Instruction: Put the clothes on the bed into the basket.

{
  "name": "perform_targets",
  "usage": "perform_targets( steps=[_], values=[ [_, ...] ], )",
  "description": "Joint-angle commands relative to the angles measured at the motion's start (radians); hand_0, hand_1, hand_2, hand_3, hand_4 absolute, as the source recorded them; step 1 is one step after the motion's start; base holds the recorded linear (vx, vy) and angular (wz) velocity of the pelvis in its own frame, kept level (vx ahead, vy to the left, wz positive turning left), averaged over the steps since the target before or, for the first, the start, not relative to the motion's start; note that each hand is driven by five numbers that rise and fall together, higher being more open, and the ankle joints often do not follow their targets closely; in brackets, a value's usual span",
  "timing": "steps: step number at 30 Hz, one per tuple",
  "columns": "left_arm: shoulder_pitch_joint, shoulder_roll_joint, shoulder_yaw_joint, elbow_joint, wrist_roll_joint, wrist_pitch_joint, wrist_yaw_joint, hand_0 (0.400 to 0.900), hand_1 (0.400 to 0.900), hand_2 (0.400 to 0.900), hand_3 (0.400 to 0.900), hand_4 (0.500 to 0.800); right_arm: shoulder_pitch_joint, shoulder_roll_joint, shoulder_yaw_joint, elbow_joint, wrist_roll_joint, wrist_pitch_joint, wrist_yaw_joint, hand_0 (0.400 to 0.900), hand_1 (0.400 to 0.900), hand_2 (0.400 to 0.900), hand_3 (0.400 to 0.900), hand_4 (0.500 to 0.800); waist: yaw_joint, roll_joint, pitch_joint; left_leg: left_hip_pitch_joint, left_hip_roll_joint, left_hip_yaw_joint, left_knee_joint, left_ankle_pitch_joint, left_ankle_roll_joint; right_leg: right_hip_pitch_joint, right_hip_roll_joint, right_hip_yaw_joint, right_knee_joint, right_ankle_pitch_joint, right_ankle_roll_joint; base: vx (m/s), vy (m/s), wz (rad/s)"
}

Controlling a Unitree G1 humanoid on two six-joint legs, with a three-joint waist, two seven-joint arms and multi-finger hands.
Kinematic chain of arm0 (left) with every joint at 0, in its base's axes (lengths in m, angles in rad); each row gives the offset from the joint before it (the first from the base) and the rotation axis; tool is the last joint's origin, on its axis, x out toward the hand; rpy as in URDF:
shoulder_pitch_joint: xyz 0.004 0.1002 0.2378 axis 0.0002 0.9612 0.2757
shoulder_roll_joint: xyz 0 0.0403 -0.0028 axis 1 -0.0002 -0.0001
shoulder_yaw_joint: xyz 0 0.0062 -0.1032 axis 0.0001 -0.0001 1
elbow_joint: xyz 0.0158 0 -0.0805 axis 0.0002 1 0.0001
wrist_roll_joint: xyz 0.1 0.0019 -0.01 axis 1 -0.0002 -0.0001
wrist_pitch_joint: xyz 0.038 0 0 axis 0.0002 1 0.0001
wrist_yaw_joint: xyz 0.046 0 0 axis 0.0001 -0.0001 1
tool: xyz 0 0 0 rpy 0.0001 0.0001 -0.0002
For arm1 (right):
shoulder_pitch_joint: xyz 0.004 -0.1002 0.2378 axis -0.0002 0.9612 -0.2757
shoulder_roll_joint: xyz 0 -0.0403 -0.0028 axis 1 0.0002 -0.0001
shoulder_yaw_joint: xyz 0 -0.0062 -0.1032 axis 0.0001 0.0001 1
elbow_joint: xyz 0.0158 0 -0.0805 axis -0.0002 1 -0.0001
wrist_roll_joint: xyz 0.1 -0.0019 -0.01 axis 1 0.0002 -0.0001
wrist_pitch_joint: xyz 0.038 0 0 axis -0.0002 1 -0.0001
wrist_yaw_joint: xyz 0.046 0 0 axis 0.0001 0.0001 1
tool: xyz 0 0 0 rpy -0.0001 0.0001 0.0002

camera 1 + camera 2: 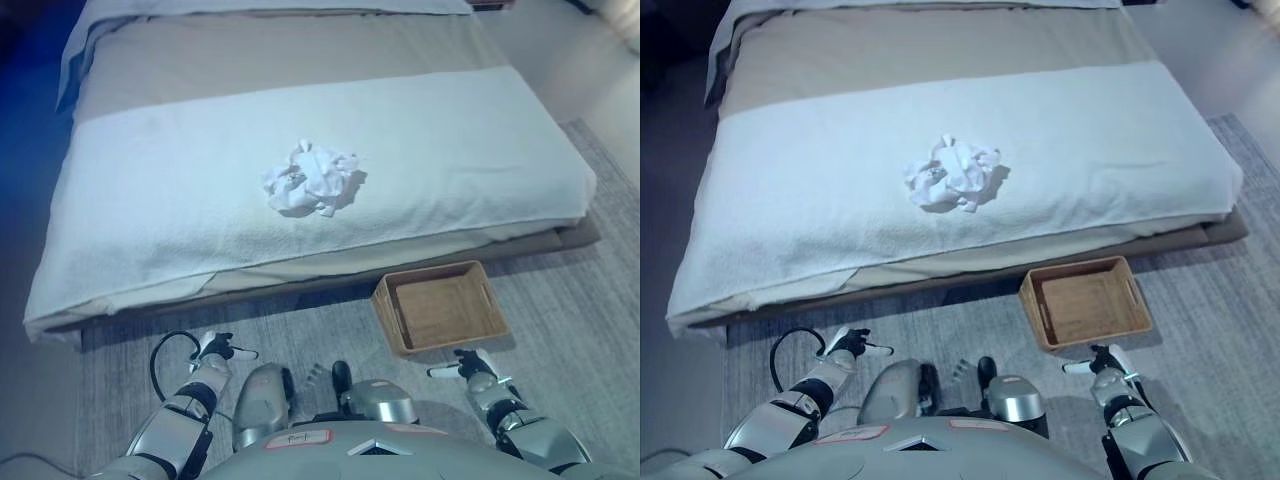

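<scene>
Crumpled white cloth (310,178) on terry-covered bed (150,200). Rectangular woven basket (441,306), empty, on grey rug (590,300) near right. Left hand (218,350), right hand (470,365): fingers relaxed, holding nothing.

one crumpled white garment (310,178); one basket (441,307); one bed (150,200); one rug (590,300)

clothes (310,178): crumpled white cloth | bed cover (180,180): matt, towel-like white fabric | basket (395,322): woven, tan, matt | rug (580,300): grey, flat-textured weave
</scene>
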State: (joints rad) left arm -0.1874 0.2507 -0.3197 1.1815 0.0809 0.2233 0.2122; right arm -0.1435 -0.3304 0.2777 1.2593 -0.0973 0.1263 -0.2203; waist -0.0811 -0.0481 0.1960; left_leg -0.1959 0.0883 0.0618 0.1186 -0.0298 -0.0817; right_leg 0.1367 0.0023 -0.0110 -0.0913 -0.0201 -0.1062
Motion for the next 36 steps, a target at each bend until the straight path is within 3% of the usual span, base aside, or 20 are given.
perform_targets(
  steps=[1,3,5,7,8,10,13,15,16,17,18,21,22,23,24,25,29,32,36],
  values=[
    [0.017,0.045,0.001,-0.010,0.018,-0.018,0.048,0.900,0.900,0.900,0.900,0.800,-0.002,-0.063,0.012,-0.006,-0.010,-0.021,-0.039,0.900,0.900,0.900,0.900,0.800,-0.005,0.053,-0.067,-0.027,0.007,0.048,-0.206,0.167,0.012,0.099,0.041,0.095,0.087,-0.104,0.128,0.56,0.237,-0.76],
    [0.023,0.042,0.022,0.026,0.011,-0.020,0.045,0.900,0.900,0.900,0.900,0.800,-0.008,-0.056,0.025,-0.006,-0.032,-0.018,-0.026,0.900,0.900,0.900,0.900,0.800,0.014,0.061,-0.095,0.006,-0.007,-0.001,-0.206,0.209,0.015,0.124,0.018,0.125,0.119,-0.132,0.138,0.61,0.278,-1.14],
    [0.037,0.038,0.025,0.064,0.013,-0.022,0.030,0.900,0.900,0.900,0.900,0.800,-0.007,-0.046,0.034,-0.011,-0.047,-0.016,-0.014,0.900,0.900,0.900,0.900,0.800,0.027,0.047,-0.127,0.045,-0.026,-0.007,-0.206,0.222,0.034,0.123,-0.019,0.148,0.200,-0.117,0.170,0.61,0.303,-0.72],
    [0.035,0.042,0.017,0.072,0.023,-0.021,0.024,0.900,0.900,0.900,0.900,0.800,-0.001,-0.045,0.031,-0.024,-0.050,-0.019,-0.006,0.900,0.900,0.900,0.900,0.800,0.035,0.034,-0.126,0.089,-0.062,0.007,-0.192,0.193,0.072,0.055,-0.052,0.147,0.395,-0.002,0.193,0.48,0.290,-0.22],
    [0.025,0.044,0.008,0.063,0.028,-0.019,0.021,0.900,0.900,0.900,0.900,0.800,-0.009,-0.043,0.039,-0.035,-0.054,-0.021,-0.003,0.900,0.900,0.900,0.900,0.800,0.032,0.031,-0.117,0.105,-0.084,0.014,-0.176,0.167,0.094,-0.005,-0.061,0.155,0.543,0.115,0.194,0.37,0.295,-0.09],
    [0.003,0.043,-0.014,0.042,0.034,-0.016,0.013,0.900,0.900,0.900,0.900,0.800,-0.029,-0.037,0.067,-0.083,-0.063,-0.028,0.001,0.900,0.900,0.900,0.900,0.800,0.013,0.040,-0.084,0.154,-0.111,0.007,-0.169,0.138,0.125,-0.107,-0.038,0.163,0.772,0.238,0.193,0.31,0.299,0.12],
    [-0.022,0.044,-0.037,0.017,0.047,-0.015,0.012,0.900,0.900,0.900,0.900,0.800,-0.059,-0.038,0.085,-0.156,-0.065,-0.031,-0.006,0.900,0.900,0.900,0.900,0.800,-0.004,0.066,-0.051,0.220,-0.114,-0.015,-0.188,0.115,0.146,-0.257,-0.030,0.112,0.901,0.140,0.165,0.29,0.215,0.31],
    [-0.058,0.040,-0.050,0.007,0.050,-0.015,0.019,0.900,0.900,0.900,0.900,0.800,-0.098,-0.048,0.105,-0.202,-0.066,-0.035,-0.006,0.900,0.900,0.900,0.900,0.800,-0.023,0.080,-0.034,0.264,-0.112,-0.040,-0.193,0.099,0.139,-0.288,-0.044,0.079,0.738,0.039,0.143,0.38,0.082,0.51],
    [-0.075,0.034,-0.057,0.007,0.053,-0.017,0.021,0.900,0.900,0.900,0.900,0.800,-0.119,-0.051,0.120,-0.224,-0.071,-0.038,-0.004,0.900,0.900,0.900,0.900,0.800,-0.023,0.085,-0.038,0.275,-0.110,-0.043,-0.196,0.090,0.132,-0.303,-0.042,0.067,0.636,0.014,0.147,0.44,-0.023,0.51],
    [-0.087,0.027,-0.060,0.016,0.061,-0.021,0.021,0.900,0.900,0.900,0.900,0.800,-0.153,-0.060,0.145,-0.267,-0.086,-0.040,0.002,0.900,0.900,0.900,0.900,0.800,-0.032,0.080,-0.037,0.304,-0.118,-0.055,-0.198,0.068,0.121,-0.284,-0.026,0.059,0.401,0.017,0.166,0.45,-0.065,0.49],
    [-0.090,0.027,-0.056,0.018,0.064,-0.022,0.024,0.900,0.900,0.900,0.900,0.800,-0.176,-0.076,0.147,-0.306,-0.088,-0.044,0.002,0.900,0.900,0.900,0.900,0.800,-0.033,0.072,-0.043,0.319,-0.127,-0.063,-0.203,0.055,0.114,-0.278,-0.017,0.074,0.280,0.040,0.187,0.45,-0.089,0.53],
    [-0.080,0.029,-0.044,0.013,0.080,-0.023,0.021,0.900,0.900,0.900,0.900,0.800,-0.231,-0.120,0.180,-0.461,-0.111,-0.049,0.019,0.900,0.900,0.900,0.900,0.800,-0.025,0.045,-0.043,0.371,-0.136,-0.076,-0.206,0.010,0.103,-0.263,0.001,0.111,0.090,0.108,0.219,0.40,-0.096,0.56],
    [-0.110,-0.020,-0.130,0.021,0.087,-0.008,0.034,0.900,0.900,0.900,0.900,0.800,-0.562,0.203,0.342,-0.332,-0.093,-0.029,-0.023,0.900,0.900,0.900,0.900,0.800,0.023,0.039,-0.059,0.376,-0.142,-0.112,-0.203,0.008,0.106,-0.246,-0.007,0.110,0.082,0.108,0.206,0.39,-0.146,0.88],
    [-0.076,0.012,-0.065,0.003,0.081,-0.021,0.037,0.900,0.900,0.900,0.900,0.800,-0.298,-0.012,0.309,-0.439,-0.145,-0.045,-0.007,0.900,0.900,0.900,0.900,0.800,0.006,0.034,-0.059,0.377,-0.134,-0.120,-0.204,0.008,0.099,-0.229,-0.009,0.114,0.098,0.106,0.201,0.34,-0.158,0.72],
    [-0.033,0.032,-0.033,-0.024,0.069,-0.019,0.040,0.900,0.900,0.900,0.900,0.800,-0.147,-0.116,0.228,-0.547,-0.174,-0.065,-0.015,0.900,0.900,0.900,0.900,0.800,-0.015,0.035,-0.060,0.380,-0.127,-0.109,-0.206,0.004,0.095,-0.233,0.005,0.121,0.125,0.106,0.195,0.28,-0.175,0.28],
    [-0.009,0.028,-0.019,-0.036,0.071,-0.019,0.051,0.900,0.900,0.900,0.900,0.800,-0.112,-0.130,0.200,-0.582,-0.180,-0.068,-0.012,0.900,0.900,0.900,0.900,0.800,-0.024,0.037,-0.060,0.380,-0.122,-0.112,-0.206,0.002,0.090,-0.225,0.008,0.122,0.114,0.105,0.191,0.28,-0.147,0.61],
    [0.024,0.006,-0.017,-0.042,0.084,-0.011,0.069,0.900,0.900,0.900,0.900,0.800,-0.046,-0.130,0.148,-0.573,-0.167,-0.079,-0.039,0.900,0.900,0.900,0.900,0.800,-0.034,0.045,-0.070,0.346,-0.094,-0.131,-0.190,0.000,0.052,-0.172,-0.009,0.018,0.067,0.078,0.173,0.21,-0.141,1.18],
    [0.018,-0.004,-0.019,-0.032,0.088,0.000,0.072,0.900,0.900,0.900,0.900,0.800,-0.030,-0.144,0.114,-0.591,-0.144,-0.079,-0.054,0.900,0.900,0.900,0.900,0.800,-0.038,0.051,-0.067,0.308,-0.075,-0.069,-0.191,0.015,0.044,-0.151,-0.030,-0.058,0.043,0.067,0.169,0.12,-0.101,1.04],
    [0.006,-0.004,-0.013,-0.008,0.087,0.022,0.072,0.900,0.900,0.900,0.900,0.800,-0.057,-0.130,0.123,-0.480,-0.165,-0.036,-0.075,0.900,0.900,0.900,0.900,0.800,-0.032,0.065,-0.077,0.289,-0.054,-0.031,-0.206,0.022,0.028,-0.137,-0.022,-0.095,0.004,0.056,0.166,0.11,-0.094,0.50]
  ],
)
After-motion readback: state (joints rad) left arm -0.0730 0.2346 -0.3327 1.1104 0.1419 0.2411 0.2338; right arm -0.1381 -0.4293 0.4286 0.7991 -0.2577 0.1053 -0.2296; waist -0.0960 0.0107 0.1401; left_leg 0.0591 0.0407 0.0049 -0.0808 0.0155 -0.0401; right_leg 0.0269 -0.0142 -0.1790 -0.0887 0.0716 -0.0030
